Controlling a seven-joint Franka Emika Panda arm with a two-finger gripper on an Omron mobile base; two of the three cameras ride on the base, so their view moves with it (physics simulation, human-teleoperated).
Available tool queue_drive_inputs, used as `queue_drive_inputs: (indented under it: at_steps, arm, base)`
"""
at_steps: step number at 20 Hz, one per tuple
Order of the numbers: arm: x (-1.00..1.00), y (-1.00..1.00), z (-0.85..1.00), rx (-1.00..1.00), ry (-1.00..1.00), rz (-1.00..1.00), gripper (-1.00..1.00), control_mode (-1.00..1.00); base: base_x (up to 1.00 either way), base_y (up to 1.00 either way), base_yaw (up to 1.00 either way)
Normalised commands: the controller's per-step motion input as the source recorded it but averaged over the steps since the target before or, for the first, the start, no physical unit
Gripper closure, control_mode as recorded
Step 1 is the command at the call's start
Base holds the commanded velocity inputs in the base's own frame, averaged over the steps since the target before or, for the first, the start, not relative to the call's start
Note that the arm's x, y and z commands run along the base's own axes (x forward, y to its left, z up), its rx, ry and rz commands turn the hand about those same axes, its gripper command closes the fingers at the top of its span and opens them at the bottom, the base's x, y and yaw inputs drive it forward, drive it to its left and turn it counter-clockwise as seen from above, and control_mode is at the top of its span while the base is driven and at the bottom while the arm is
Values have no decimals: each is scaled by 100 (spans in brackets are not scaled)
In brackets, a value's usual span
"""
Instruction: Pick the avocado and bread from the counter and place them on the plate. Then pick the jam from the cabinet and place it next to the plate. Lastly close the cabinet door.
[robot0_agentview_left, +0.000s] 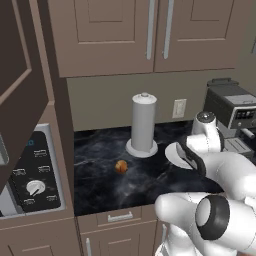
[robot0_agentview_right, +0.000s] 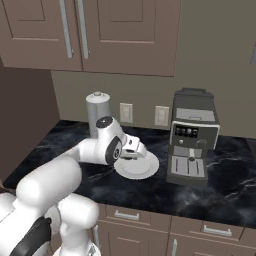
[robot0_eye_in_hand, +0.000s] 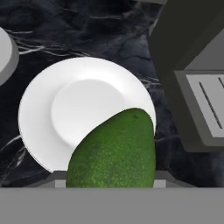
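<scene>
Avocado (robot0_eye_in_hand: 114, 151), pinched in the pincer (robot0_agentview_right: 131, 146), hangs at lower centre of the hand view over the bare white plate (robot0_eye_in_hand: 39, 109), so nothing is placed yet: bread (robot0_agentview_left: 121, 166) waits mid-bench (robot0_agentview_left: 100, 150), jam and cabinet door remain.
</scene>
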Motion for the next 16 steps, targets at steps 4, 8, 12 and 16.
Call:
queue_drive_inputs:
  at_steps: [4,8,12,16]
  arm:
    - [35,0,-9,4,0,0,100,-100]
    - [29,0,-22,4,0,0,100,-100]
    - [26,0,-26,4,0,0,100,-100]
    - [23,0,-22,5,0,0,100,-100]
  base:
    - [0,0,0]
    - [0,0,0]
    - [0,0,0]
    - [0,0,0]
